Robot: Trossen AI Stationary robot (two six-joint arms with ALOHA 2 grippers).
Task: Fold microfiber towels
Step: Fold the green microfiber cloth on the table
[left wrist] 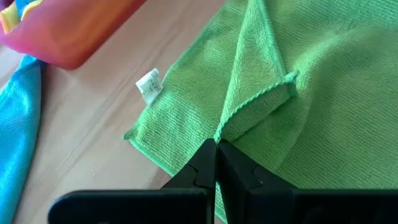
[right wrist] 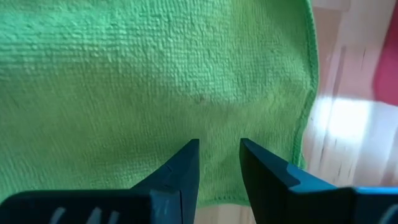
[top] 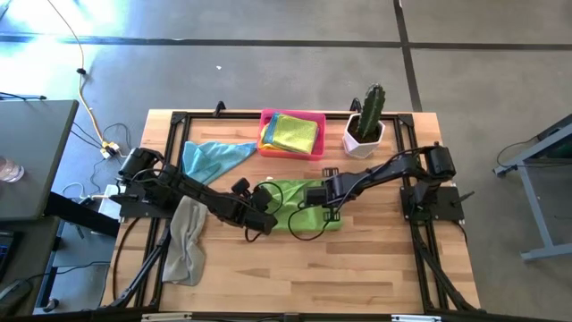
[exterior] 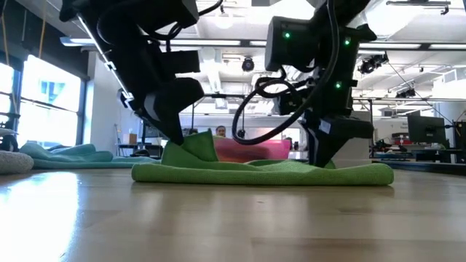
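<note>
Left wrist view, left tool (left wrist: 216,149) pinching green towel (left wrist: 323,81) edge, white tag (left wrist: 149,86) unreadable, right tool (right wrist: 217,149) spread.

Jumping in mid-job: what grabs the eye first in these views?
The lime green towel at the table's centre, with both arms on it: the left pincer shut on a lifted fold, the right pincer open, tips down on the cloth. Behind sits the pink tray with folded towels beside a potted cactus.

Grey concrete floor (top: 268,22) along frame top; bright windows (exterior: 44,105) at left; ceiling strip lights (exterior: 408,47) upper right.
</note>
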